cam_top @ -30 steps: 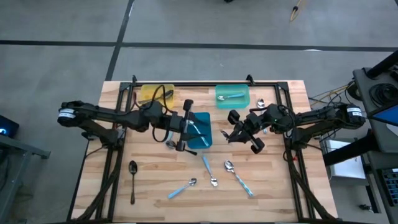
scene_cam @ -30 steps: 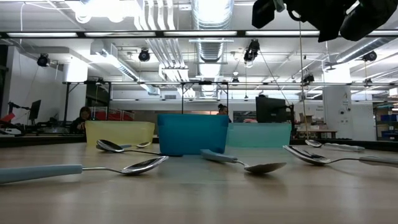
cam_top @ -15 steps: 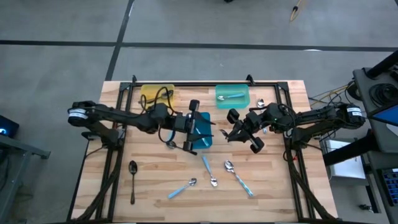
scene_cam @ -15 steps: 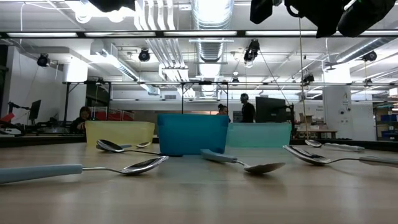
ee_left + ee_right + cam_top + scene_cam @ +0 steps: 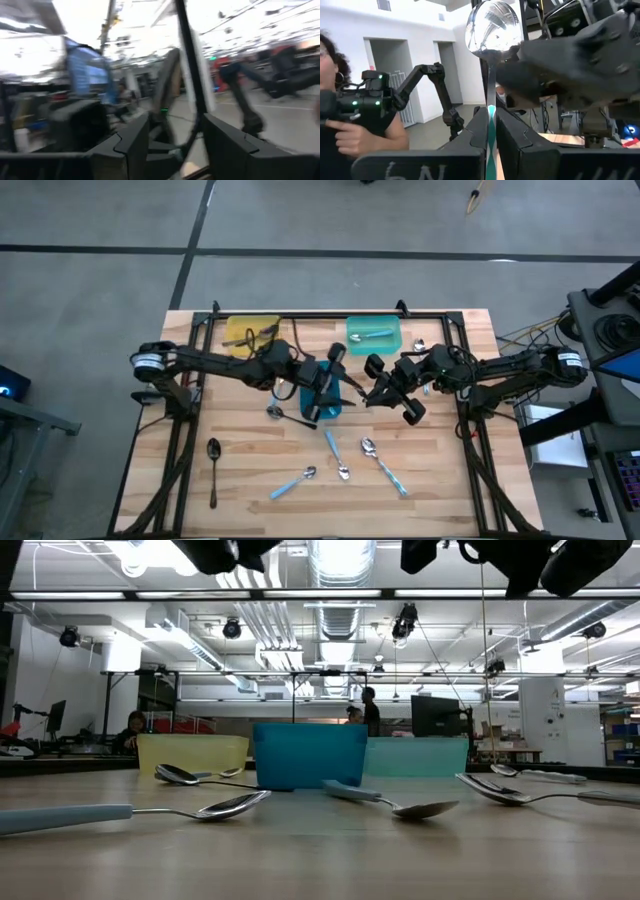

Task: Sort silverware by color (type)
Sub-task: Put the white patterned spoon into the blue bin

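Collision looks the likeliest trouble; the left gripper (image 5: pixel 335 385), fingers spread and holding nothing, hangs over the blue tray (image 5: pixel 324 402) right beside the right gripper (image 5: pixel 372 397), which is clamped on a blue-handled spoon (image 5: pixel 490 60) held bowl-up, and a reach by either could knock the spoon loose. Loose spoons (image 5: pixel 343 458) lie on the table (image 5: pixel 440 470) nearer its front edge; room is tight between the arms, open over those spoons.

Bright overhead lighting, blurred left wrist view
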